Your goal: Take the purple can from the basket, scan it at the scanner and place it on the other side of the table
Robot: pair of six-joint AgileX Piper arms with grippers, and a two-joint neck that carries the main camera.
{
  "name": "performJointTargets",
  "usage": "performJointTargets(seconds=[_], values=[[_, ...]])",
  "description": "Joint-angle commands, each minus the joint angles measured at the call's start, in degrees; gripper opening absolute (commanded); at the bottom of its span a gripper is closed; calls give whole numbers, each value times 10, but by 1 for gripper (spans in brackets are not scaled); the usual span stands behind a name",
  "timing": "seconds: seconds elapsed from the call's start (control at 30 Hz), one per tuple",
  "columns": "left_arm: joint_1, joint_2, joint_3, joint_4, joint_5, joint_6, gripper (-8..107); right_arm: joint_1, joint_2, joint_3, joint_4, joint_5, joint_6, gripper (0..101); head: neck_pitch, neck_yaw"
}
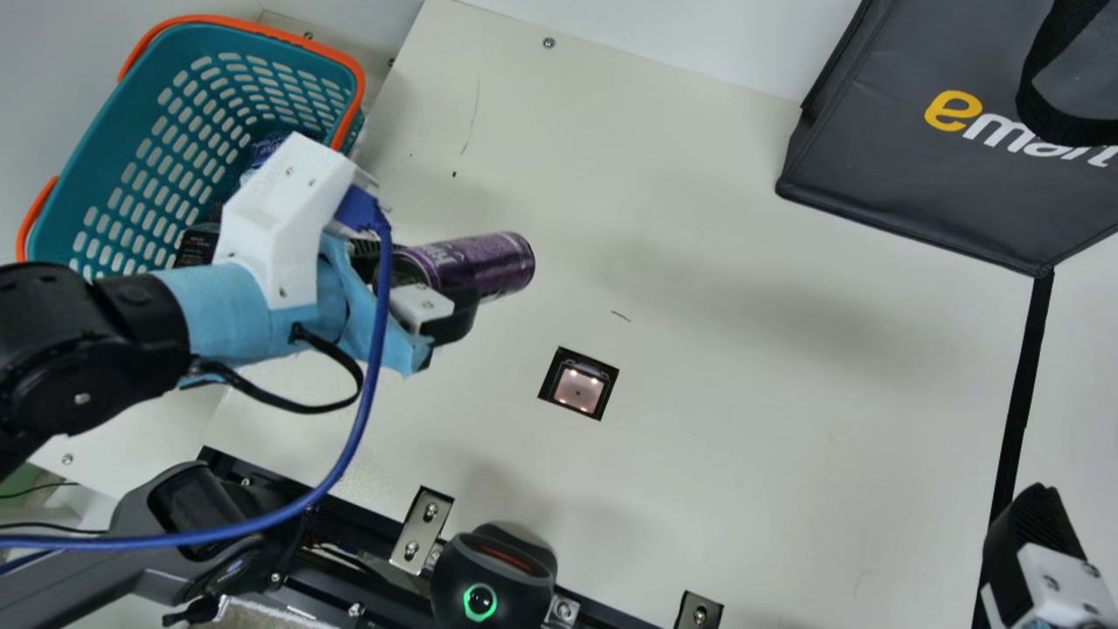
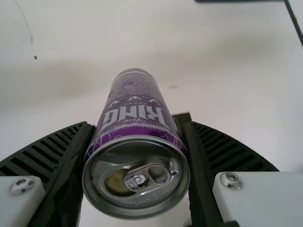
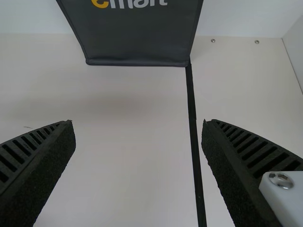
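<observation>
Can, purple, is pinched between the ribbed fingers of the left gripper, near the basket — tab end toward the basket's side, base pointing away. Right gripper — well apart from the basket — has its fingers spread wide.

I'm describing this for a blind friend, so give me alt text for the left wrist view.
A purple can is held by the left gripper, a black ribbed finger on either side, with the silver lid and its pull tab facing the camera. The cream table spreads behind it, marked by a dark speck.
</observation>
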Motion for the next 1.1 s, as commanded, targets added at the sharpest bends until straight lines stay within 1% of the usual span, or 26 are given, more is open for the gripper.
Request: performJointTargets(seconds=[0.0, 0.23, 0.4, 0.7, 1.07], values=[[-3, 0, 0, -3, 11, 6, -8, 0, 0, 0, 0, 0, 0, 95, -17, 1], [-7, 13, -7, -9, 47, 28, -8, 0, 0, 0, 0, 0, 0, 95, -17, 1], [-22, 25, -15, -7, 62, 30, -8, 0, 0, 0, 0, 0, 0, 95, -17, 1], [-88, 55, -26, 9, 66, 7, -8, 0, 0, 0, 0, 0, 0, 95, -17, 1], [-173, 116, -48, 41, 57, -29, -8, 0, 0, 0, 0, 0, 0, 95, -17, 1]])
